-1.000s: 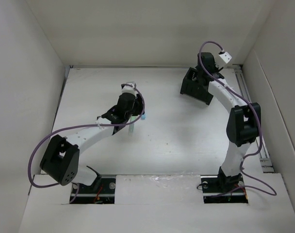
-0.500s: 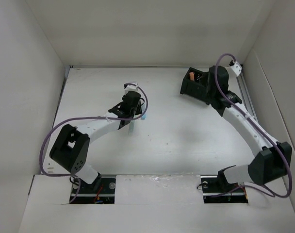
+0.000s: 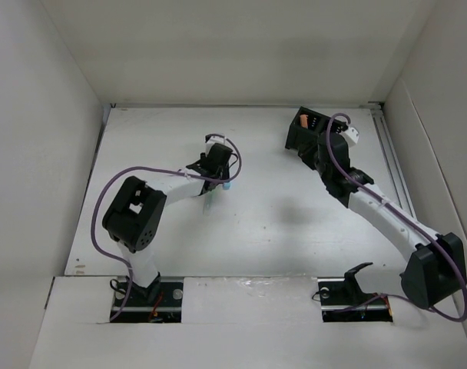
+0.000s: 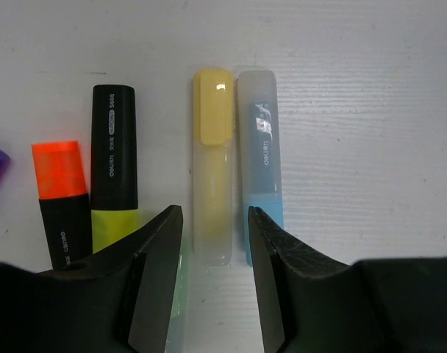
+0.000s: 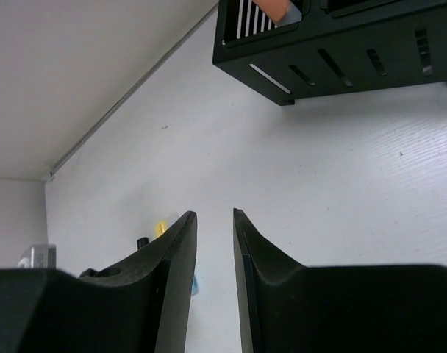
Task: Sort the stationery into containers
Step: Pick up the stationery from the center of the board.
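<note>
My left gripper is spread, 1 finger on either side of the yellow marker's near end, not yet pinching. The blue marker lies flush against it. The black-and-yellow marker and the orange-capped marker lie on its other side. My right gripper hangs narrowly parted and empty near the black box, with something orange in 1 compartment.

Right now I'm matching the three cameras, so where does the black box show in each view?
Top external: box at the far right of the table.
Left wrist: not in it.
Right wrist: box along the top edge, right of centre.
Shared landmark: the blue marker, which is only a sliver in the right wrist view.
</note>
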Action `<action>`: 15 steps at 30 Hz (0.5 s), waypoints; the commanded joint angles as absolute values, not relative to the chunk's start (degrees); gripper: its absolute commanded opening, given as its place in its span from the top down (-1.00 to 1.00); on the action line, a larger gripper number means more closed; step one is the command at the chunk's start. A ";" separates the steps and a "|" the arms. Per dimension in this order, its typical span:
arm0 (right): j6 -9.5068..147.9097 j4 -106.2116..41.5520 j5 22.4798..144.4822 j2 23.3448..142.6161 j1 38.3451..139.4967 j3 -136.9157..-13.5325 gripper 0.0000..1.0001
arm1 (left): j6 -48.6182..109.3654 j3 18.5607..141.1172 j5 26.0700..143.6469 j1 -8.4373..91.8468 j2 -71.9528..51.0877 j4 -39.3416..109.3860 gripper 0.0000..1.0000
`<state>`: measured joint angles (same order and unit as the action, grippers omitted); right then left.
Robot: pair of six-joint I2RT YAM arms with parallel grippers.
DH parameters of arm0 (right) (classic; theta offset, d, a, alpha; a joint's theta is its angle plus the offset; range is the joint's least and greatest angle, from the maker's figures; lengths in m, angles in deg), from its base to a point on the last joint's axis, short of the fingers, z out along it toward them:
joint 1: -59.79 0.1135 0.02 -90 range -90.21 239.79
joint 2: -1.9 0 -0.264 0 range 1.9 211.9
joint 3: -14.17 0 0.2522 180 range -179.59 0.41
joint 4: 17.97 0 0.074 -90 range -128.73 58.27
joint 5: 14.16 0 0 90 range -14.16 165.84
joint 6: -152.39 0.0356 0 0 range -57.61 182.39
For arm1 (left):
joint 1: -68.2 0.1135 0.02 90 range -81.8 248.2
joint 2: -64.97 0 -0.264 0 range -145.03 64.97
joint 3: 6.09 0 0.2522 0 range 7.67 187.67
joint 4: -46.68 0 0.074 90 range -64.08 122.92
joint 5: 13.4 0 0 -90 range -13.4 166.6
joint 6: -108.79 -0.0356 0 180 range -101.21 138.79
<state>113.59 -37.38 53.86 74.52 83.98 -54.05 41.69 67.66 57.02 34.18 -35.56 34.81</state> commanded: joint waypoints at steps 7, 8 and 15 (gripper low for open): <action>113.28 -34.20 55.63 72.21 84.32 -53.82 0.32 | 41.73 73.50 54.19 34.54 -40.76 33.18 0.24; 113.28 -34.20 55.63 72.21 84.32 -53.82 0.32 | 41.73 73.50 54.19 34.54 -40.76 33.18 0.24; 113.28 -34.20 56.15 72.73 84.32 -53.82 0.32 | 42.26 73.50 55.23 35.77 -41.37 33.71 0.27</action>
<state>113.59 -37.25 55.41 73.58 83.98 -54.00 41.82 71.55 55.39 34.86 -41.15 34.39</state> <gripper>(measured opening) 0.339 0.370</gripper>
